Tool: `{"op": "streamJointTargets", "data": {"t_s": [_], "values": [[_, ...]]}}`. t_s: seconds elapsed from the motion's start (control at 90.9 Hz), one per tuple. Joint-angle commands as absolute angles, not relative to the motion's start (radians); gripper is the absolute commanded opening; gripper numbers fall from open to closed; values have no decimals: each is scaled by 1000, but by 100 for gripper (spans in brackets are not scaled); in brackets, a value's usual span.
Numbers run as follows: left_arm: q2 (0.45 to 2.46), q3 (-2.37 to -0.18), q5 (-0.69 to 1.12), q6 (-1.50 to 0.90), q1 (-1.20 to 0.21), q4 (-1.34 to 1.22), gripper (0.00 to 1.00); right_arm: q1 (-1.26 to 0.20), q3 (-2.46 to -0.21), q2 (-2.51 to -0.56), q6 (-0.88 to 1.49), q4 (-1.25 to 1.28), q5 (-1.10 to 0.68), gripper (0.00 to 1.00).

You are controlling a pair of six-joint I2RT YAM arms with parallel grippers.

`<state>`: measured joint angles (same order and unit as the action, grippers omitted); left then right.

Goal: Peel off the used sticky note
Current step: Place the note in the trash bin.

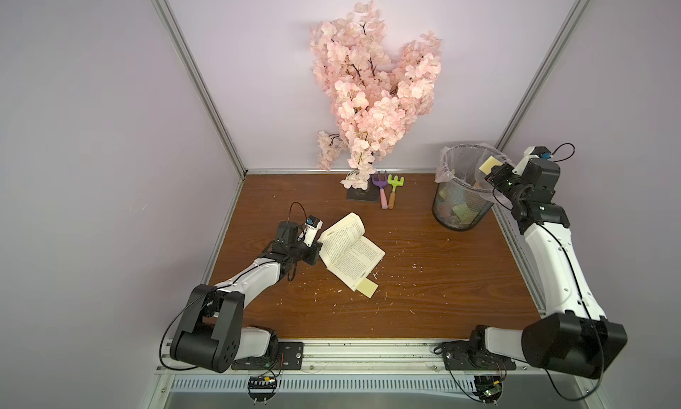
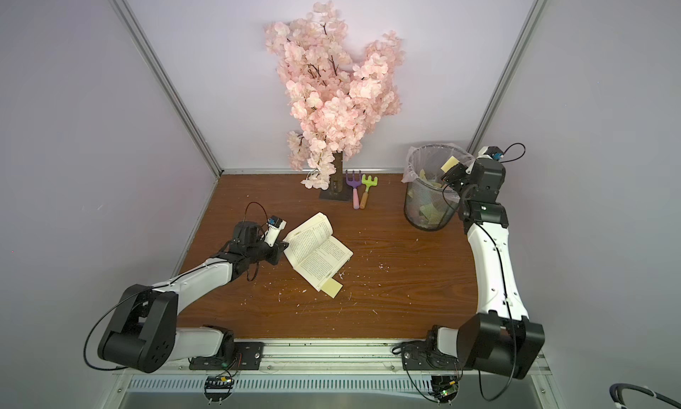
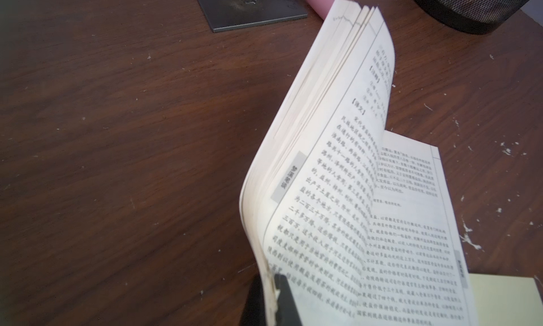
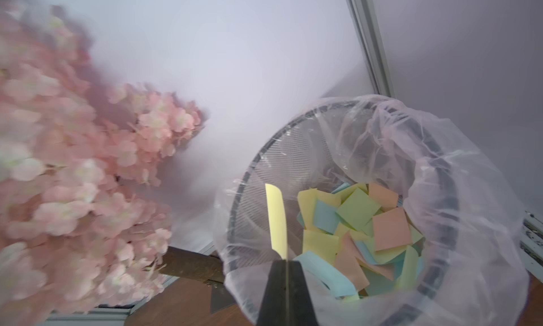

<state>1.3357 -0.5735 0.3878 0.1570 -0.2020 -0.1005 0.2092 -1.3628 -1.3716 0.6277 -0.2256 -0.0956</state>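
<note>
Right fingers (image 4: 273,295) pinch yellow sticky note (image 4: 277,218) above the bin (image 4: 293,157).

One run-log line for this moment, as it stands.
left gripper: shut on book | right gripper: shut on note, at bin | another note: sticking out of book

Left claw (image 3: 271,282) closed, arm bent low, right claw (image 4: 285,262) closed, arm extended forward

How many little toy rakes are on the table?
2. The purple rake lies by the flower tree's base; the green rake lies right beside it, on the side toward the bin. None seem hidden.
</note>
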Motion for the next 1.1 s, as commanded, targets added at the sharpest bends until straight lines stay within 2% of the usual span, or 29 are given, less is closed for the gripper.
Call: {"op": "streamJointTargets", "data": {"t_s": [0.0, 0.077, 0.242, 0.33, 0.363, 0.561, 0.682, 0.848, 0.947, 1.09], "values": [[1325, -578, 375, 159, -192, -51, 2, 216, -1433, -1433, 601, -243, -98, 4], [1323, -578, 375, 159, -192, -51, 2, 217, -1486, -1495, 586, -269, -109, 14], [1318, -575, 376, 161, -192, -49, 2, 216, -1605, -1564, 558, -331, -113, 55], [1318, -575, 377, 161, -192, -50, 2, 217, -1632, -1554, 547, -335, -112, 71], [1318, -576, 377, 160, -192, -49, 2, 216, -1645, -1551, 543, -341, -113, 74], [1326, -576, 378, 160, -192, -52, 2, 200, -1716, -1525, 537, -394, -189, 76], [1330, -573, 370, 158, -192, -57, 2, 123, -1580, -1416, 597, -322, -277, 74], [1342, -570, 342, 149, -192, -66, 2, -169, -1246, -1225, 655, -213, -222, 73], [1356, -576, 298, 139, -191, -68, 2, -319, -976, -1128, 776, -54, -231, 73], [1356, -575, 272, 131, -189, -77, 2, -542, -750, -1091, 875, 122, -176, 73]]}}
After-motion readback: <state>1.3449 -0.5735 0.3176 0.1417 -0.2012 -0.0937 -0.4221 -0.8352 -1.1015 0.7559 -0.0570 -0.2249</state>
